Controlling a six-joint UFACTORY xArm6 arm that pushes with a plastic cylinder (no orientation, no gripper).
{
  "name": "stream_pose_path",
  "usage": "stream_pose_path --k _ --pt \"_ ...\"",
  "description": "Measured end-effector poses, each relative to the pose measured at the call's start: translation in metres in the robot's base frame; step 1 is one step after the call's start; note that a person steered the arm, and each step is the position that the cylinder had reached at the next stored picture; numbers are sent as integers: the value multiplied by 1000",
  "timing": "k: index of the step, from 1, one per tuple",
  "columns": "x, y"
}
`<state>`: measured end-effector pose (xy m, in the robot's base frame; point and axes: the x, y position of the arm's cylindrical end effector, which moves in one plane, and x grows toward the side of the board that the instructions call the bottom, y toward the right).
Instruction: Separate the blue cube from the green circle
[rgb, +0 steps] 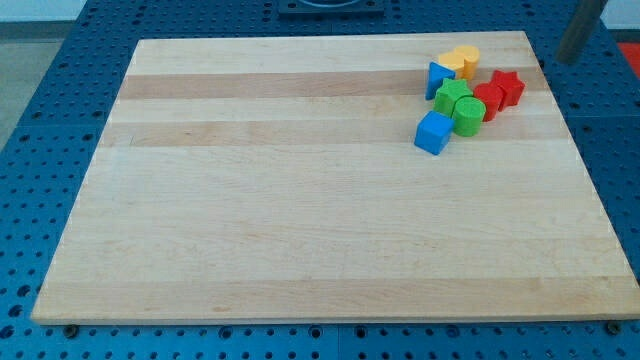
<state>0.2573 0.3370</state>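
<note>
Blue cube (433, 133) touches green circle (467, 115); my tip (567, 60) well apart; no jaws fitted.

The scene is viewed by one camera, set high before the bench (300, 230) and angled down. The whole wooden top is taken in from moderate range, its far edge at the view's top.

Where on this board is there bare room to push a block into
Everything left of and below the blue cube is bare wooden board. It is crowded at the top right, around the green circle. My tip is clearly visible.
</note>
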Motion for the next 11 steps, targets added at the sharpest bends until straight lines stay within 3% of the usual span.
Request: stream_pose_path --k 1,2,3,4,5,8,11 --pt "8 0" --pt "115 -39" --pt "153 -58" --pt "156 -65" --pt "164 -119" --pt "130 -151" --pt "134 -215"
